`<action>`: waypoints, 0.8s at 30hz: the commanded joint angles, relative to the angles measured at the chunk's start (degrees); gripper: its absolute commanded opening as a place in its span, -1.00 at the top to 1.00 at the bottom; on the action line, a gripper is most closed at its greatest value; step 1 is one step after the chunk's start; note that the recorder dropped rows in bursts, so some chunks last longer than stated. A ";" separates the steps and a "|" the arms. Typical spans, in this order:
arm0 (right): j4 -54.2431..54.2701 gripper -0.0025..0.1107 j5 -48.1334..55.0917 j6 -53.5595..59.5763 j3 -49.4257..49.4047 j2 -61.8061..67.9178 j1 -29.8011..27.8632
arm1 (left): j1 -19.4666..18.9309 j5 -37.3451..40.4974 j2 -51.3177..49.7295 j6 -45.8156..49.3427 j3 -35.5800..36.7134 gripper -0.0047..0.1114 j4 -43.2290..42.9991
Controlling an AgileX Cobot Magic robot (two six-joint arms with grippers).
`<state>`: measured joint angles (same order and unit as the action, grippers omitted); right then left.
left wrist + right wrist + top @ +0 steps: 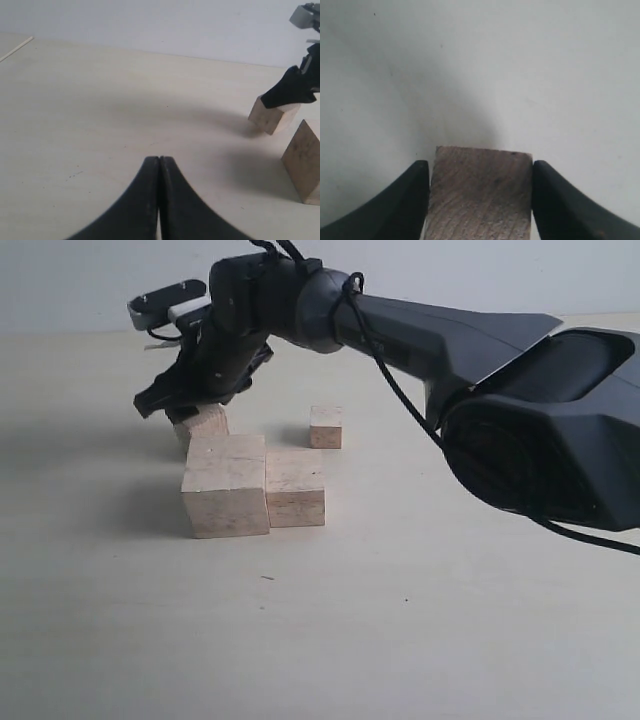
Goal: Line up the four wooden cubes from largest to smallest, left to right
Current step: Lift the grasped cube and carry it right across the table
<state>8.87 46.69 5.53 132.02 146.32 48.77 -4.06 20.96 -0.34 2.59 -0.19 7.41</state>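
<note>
Three wooden cubes rest on the pale table, and a fourth is held above it. The largest stands at the front, and the second largest touches its right side. Behind them, apart and to the right, is the smallest. A mid-small cube is held behind the largest, slightly tilted. My right gripper is lifting it, its black fingers pressed against the cube on both sides. In the left wrist view this cube and the largest appear far off. My left gripper is shut on nothing.
The right arm's dark body fills the upper right of the exterior view, reaching across to the left. Bare table spreads in front of the cubes and to their left.
</note>
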 commanded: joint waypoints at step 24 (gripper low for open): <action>-8.87 0.96 23.28 1.15 -2.06 -30.53 -10.90 | 0.28 -0.48 0.34 -0.09 0.19 0.92 0.05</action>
<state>0.00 69.74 5.78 133.66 119.48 39.71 -4.06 20.96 -0.34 2.59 -0.19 7.41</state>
